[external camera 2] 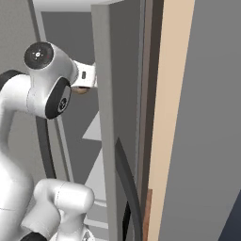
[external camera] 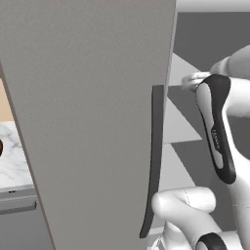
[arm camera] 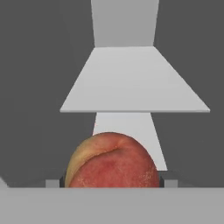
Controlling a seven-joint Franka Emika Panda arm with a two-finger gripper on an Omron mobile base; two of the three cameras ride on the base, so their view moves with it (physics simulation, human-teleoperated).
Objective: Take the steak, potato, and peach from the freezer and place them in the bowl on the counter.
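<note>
From the left base view you face the closed door (external camera: 93, 122) beside the open freezer (external camera: 195, 44), its handle (external camera: 155, 161) along the right edge. The surface (external camera: 13, 156) lies left of the door, behind it. The arm (external camera: 219, 132) reaches past the door's right edge into the freezer, where shelves (external camera: 178, 127) sit one above another. In the hand view, the peach (arm camera: 113, 162) sits between the fingers of the tool (arm camera: 113, 183), with a shelf (arm camera: 133, 81) beyond it.
</note>
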